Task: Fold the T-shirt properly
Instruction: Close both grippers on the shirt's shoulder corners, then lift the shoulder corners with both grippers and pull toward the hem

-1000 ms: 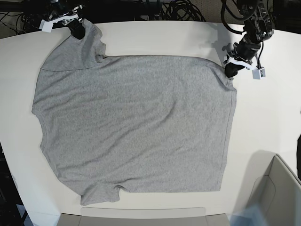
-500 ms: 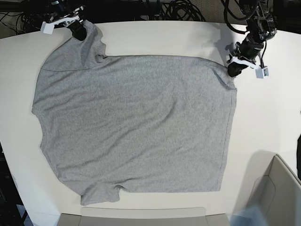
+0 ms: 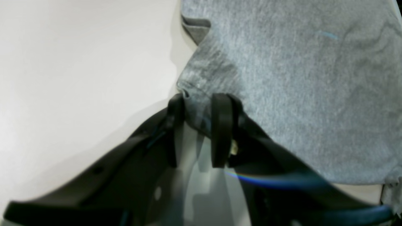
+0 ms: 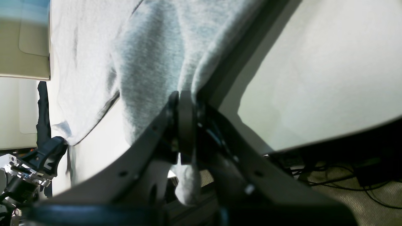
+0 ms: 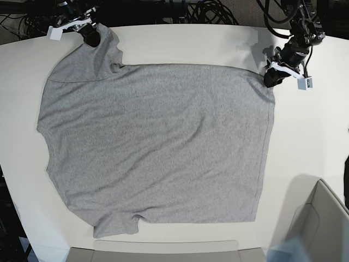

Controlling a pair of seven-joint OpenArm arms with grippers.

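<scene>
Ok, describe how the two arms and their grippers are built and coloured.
Both are black. The left gripper has two slim black fingers on angled matte-black brackets with small holes. The right gripper has the same black brackets. In the base view each wrist carries a white block, and black cables trail from the left arm.

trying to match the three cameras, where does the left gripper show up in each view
Base: the left gripper is at the upper right, at the T-shirt corner.
Left wrist: lower centre, jaws parted around the shirt's edge.
Right wrist: small, at the far lower left, at a shirt corner.
Shared landmark: the grey T-shirt on the white table.
</scene>
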